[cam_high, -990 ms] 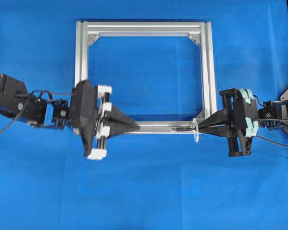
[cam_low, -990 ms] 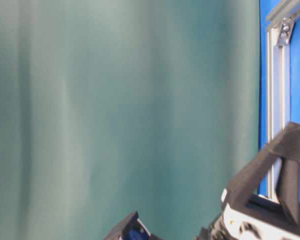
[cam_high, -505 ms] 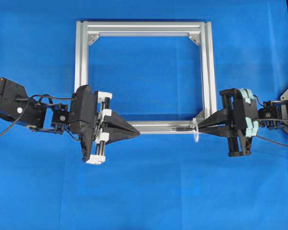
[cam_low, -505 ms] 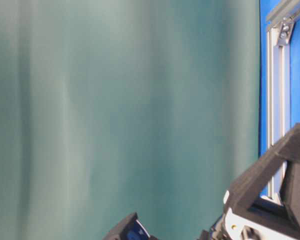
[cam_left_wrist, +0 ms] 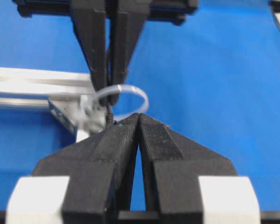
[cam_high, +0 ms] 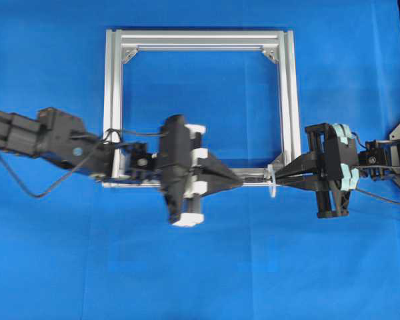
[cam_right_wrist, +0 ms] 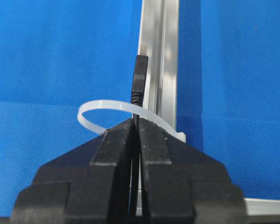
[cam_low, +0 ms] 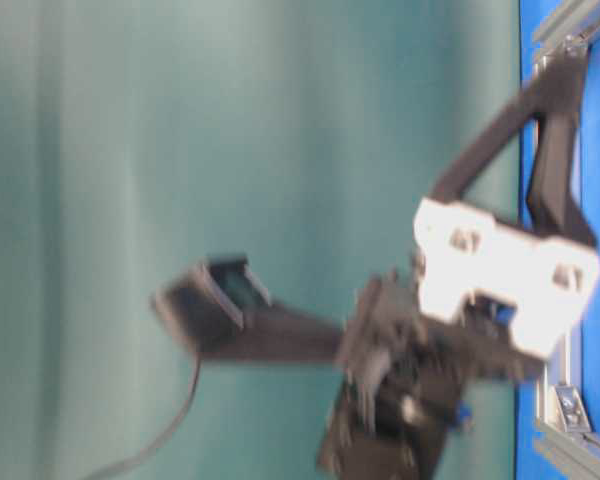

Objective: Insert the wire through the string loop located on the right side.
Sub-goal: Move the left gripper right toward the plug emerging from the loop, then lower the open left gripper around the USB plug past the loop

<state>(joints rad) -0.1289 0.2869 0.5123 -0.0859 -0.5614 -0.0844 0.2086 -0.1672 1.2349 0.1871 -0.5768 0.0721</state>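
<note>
Meanwhile, the silver frame [cam_high: 199,39] is lying flat on the blue cloth [cam_high: 200,267], and the big change is happening along its lower rail. The left arm, which was already over the frame's lower-left corner a second ago, is now stretching across that rail toward the right side. Its left gripper [cam_high: 241,182], jaws pressed together with nothing visible between them, is arriving just short of the plug; the blur in the table-level view fits an arm moving fast.

The right gripper [cam_high: 276,177] is not shifting at all. It is sitting at the frame's lower-right corner with its jaws clamped on the wire [cam_right_wrist: 139,79], just behind the loop.

Looking from the right wrist, the wire's plug is already poking forward through the string loop [cam_right_wrist: 102,106], lying along the rail and pointing toward the incoming left gripper.

So the threading itself is looking done, and the left arm is probably coming to take the plug end from the far side. For that, its jaws would need to part first, since they are closed now.
</note>
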